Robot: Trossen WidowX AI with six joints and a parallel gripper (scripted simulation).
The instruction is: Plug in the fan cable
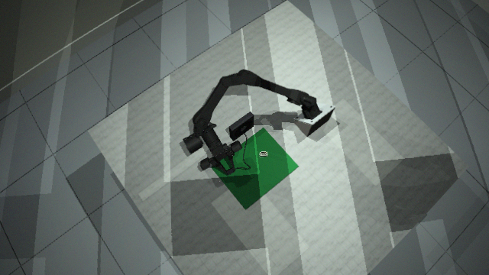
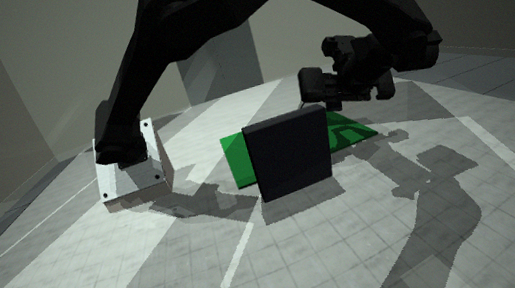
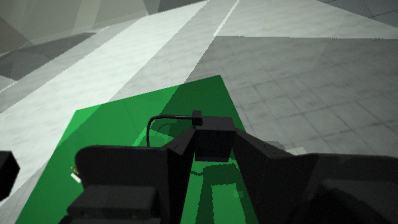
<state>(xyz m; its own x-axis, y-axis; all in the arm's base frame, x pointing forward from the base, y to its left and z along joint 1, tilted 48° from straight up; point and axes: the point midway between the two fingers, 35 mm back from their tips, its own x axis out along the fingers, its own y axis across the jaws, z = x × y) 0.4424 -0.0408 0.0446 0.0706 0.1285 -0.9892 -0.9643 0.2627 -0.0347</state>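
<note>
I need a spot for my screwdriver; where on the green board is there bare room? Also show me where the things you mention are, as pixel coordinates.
The board (image 1: 276,166) looks bare right of the fan header (image 1: 263,153) in the top view. Crowded: its left corner, under the gripper (image 1: 229,172), plug and cable (image 1: 244,149).

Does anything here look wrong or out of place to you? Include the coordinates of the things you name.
Nothing looks damaged. The one oddity: the fan's cable (image 1: 244,150) (image 3: 149,131) isn't plugged in; its black plug (image 3: 215,137) is pinched in the gripper (image 1: 228,172) (image 3: 213,131), away from the small white header (image 1: 263,153) on the green board (image 1: 276,164) (image 2: 238,162) (image 3: 115,120).

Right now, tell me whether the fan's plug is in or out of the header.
Out: the plug sits between the end effector's fingers, away from the header.
</note>
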